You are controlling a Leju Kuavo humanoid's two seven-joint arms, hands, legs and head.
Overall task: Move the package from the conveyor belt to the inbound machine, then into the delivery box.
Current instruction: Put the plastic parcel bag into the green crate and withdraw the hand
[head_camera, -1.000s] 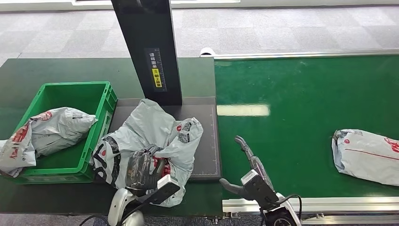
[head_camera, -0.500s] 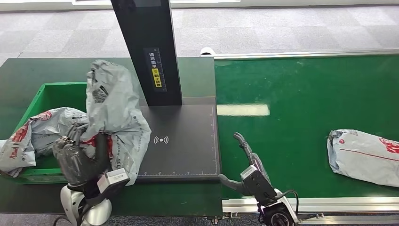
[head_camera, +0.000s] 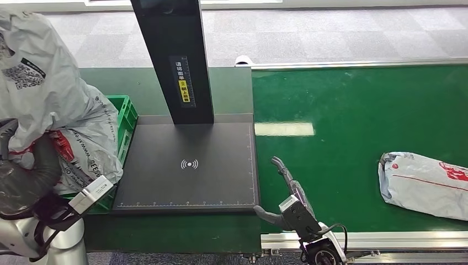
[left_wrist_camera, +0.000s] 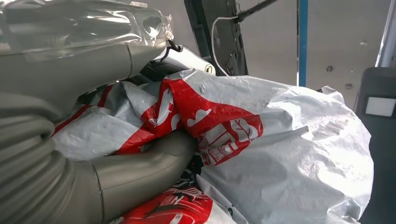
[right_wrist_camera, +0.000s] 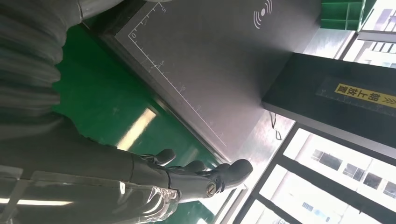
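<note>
left hand grips grey package, raised over green delivery box | right hand empty, fingers apart, at conveyor belt edge | inbound machine pad bare; scan judged done, drop left | second package waits on belt

Colours as seen from my head camera: the package gripped in my left hand is pale grey with red patches and black print, including a square code. Delivery box, bright green. Inbound machine, matte dark grey with white scale marks and a white signal symbol; its column carries a yellow label. Conveyor belt, glossy green. My right hand, dark grey.
</note>
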